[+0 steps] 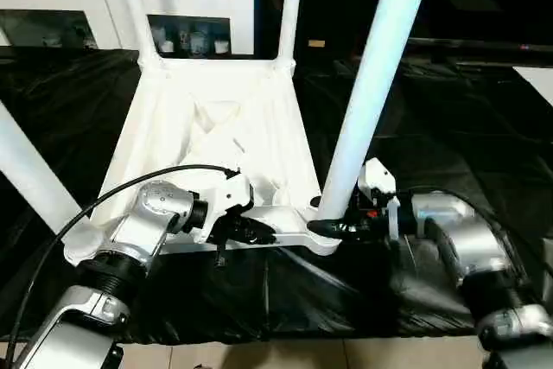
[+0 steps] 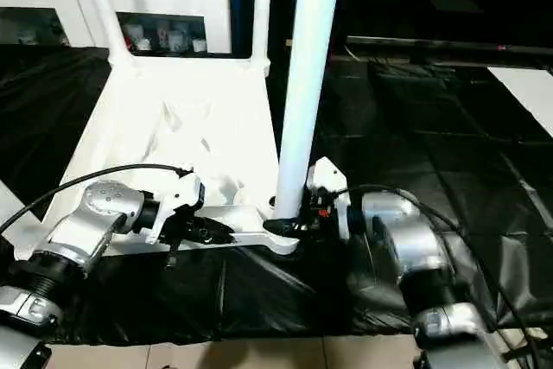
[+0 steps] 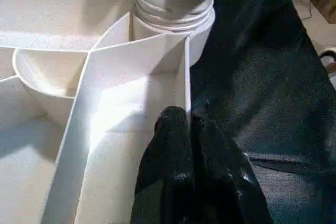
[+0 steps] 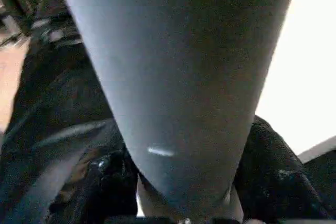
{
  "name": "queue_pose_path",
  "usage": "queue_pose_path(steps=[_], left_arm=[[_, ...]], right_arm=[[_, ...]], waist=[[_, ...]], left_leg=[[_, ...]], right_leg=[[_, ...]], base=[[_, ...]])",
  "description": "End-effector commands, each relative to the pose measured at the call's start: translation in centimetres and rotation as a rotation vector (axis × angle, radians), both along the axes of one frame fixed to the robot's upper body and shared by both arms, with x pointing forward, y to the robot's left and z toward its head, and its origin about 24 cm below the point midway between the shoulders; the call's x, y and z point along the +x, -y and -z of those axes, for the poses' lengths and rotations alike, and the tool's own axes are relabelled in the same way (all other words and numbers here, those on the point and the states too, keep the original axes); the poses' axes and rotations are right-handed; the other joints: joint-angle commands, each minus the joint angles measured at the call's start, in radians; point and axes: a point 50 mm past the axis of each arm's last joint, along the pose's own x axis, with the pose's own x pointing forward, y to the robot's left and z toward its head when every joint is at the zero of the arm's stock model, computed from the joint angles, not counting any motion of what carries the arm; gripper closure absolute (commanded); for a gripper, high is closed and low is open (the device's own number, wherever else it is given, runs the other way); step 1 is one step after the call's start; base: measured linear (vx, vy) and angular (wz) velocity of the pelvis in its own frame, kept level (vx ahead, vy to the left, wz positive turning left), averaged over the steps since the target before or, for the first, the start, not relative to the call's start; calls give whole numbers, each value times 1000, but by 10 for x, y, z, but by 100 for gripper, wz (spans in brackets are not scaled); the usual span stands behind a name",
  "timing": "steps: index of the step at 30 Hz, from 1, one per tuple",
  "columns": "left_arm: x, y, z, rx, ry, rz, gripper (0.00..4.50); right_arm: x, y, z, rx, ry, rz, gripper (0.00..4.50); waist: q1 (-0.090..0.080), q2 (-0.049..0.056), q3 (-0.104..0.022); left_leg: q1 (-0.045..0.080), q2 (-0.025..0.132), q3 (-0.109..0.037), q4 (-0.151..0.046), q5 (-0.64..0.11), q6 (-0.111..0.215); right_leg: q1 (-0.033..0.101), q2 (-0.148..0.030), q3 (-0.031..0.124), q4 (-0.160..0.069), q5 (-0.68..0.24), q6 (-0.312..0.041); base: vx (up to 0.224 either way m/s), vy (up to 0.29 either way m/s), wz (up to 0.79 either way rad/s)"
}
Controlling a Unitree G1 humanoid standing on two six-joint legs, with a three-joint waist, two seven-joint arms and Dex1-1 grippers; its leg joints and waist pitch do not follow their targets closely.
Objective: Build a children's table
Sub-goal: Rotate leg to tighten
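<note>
Right gripper [image 1: 333, 227]: we had it clasping the near-right leg [image 1: 371, 84] just above its socket.
Left gripper [image 1: 251, 232]: clenched, pressing the tabletop [image 1: 216, 140] rim beside that leg.
Tabletop: upside-down on black sheet [image 1: 449, 127].
Handling: we judged the plastic light, stiff, slippery; grip low.

The table top [image 1: 216, 140] lies upside down on a black sheet [image 1: 449, 136], ribs up, legs standing in its corner sockets. The right gripper [image 1: 333, 226] has its fingers around the base of the near right leg [image 1: 371, 92]. The left gripper [image 1: 259, 235], fingers together, rests at the top's near edge. A cabinet [image 1: 78, 6] stands far left.
</note>
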Motion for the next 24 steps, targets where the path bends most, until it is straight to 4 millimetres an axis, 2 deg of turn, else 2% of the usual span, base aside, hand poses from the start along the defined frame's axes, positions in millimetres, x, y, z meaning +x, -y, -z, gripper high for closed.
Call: queue_pose_path(steps=[1,2,3,4,6,7,9,11,13,15,16,18,20,22,24], left_arm=[[2,7,11,18,5,-122,450],[3,10,11,11,7,-142,450],[2,12,12,6,8,-153,450],[3,16,13,4,16,-173,450],[2,21,14,1,20,-184,450],[1,28,15,-4,26,-197,450],[-1,44,17,-26,26,-216,450],[-3,55,18,-42,28,-230,450],[-4,62,18,-45,31,-239,450],[-4,64,19,-39,38,-245,450],[-3,63,19,-35,41,-248,450],[-2,61,18,-32,41,-244,450],[-2,51,17,-17,39,-225,450],[-2,49,16,-16,36,-222,450],[-2,41,16,-2,30,-197,450]], right_arm=[[-7,-19,20,12,-88,92,244],[-5,-19,23,0,-76,182,245],[-4,-20,25,-8,-70,237,246],[-4,-21,27,-2,-78,320,248],[-3,-23,29,7,-83,399,249],[-3,-26,30,15,-76,490,249],[-2,-37,33,32,-93,665,251],[-3,-48,35,46,-120,768,252],[-5,-61,38,34,-146,815,252],[-6,-71,37,21,-131,798,252],[-5,-74,32,35,-96,779,217],[-3,-71,31,36,-80,788,182],[3,-58,26,28,-31,791,175],[4,-56,25,26,-23,789,140],[7,-49,20,55,-24,712,136]], waist=[[-2,0,-30],[-5,-1,-28],[-8,-2,-26],[-9,-1,-25],[-12,0,-24],[-17,1,-23],[-23,1,-24],[-30,-1,-25],[-34,2,-23],[-35,2,-26],[-35,3,-25],[-35,7,-26],[-34,5,-29],[-35,4,-31],[-33,5,-33]], left_leg=[[-4,42,-10,-72,-182,35],[-4,43,-13,-75,-201,23],[-1,41,-15,-78,-243,4],[3,40,-16,-79,-274,-2],[1,41,-21,-83,-288,-8],[-4,41,-25,-88,-303,-14],[-1,41,-26,-90,-300,-26],[-2,39,-27,-91,-320,-30],[-3,37,-26,-91,-328,-23],[-4,37,-26,-90,-325,-19],[-5,37,-25,-90,-321,-16],[-6,37,-25,-91,-317,-14],[-6,37,-21,-88,-298,-7],[-11,36,-20,-87,-278,-4],[-13,35,-17,-84,-235,7]], right_leg=[[34,-72,44,-86,-228,-200],[33,-73,44,-89,-274,-188],[28,-72,44,-98,-369,-159],[21,-74,46,-107,-435,-136],[21,-76,47,-111,-477,-114],[20,-75,45,-115,-507,-89],[14,-74,47,-115,-485,-84],[11,-72,46,-117,-499,-80],[7,-71,49,-120,-492,-74],[8,-71,50,-118,-474,-70],[8,-69,51,-117,-450,-72],[9,-69,52,-115,-427,-76],[10,-67,53,-110,-368,-96],[17,-66,52,-106,-338,-105],[21,-66,52,-100,-270,-122]], base=[[0,0,0],[0,0,0],[0,0,0],[-53,-1,0],[0,0,0],[0,0,0],[0,0,0],[0,0,0],[0,0,0],[0,0,0],[0,0,0],[0,0,0],[0,0,0],[0,0,0],[0,0,0]])
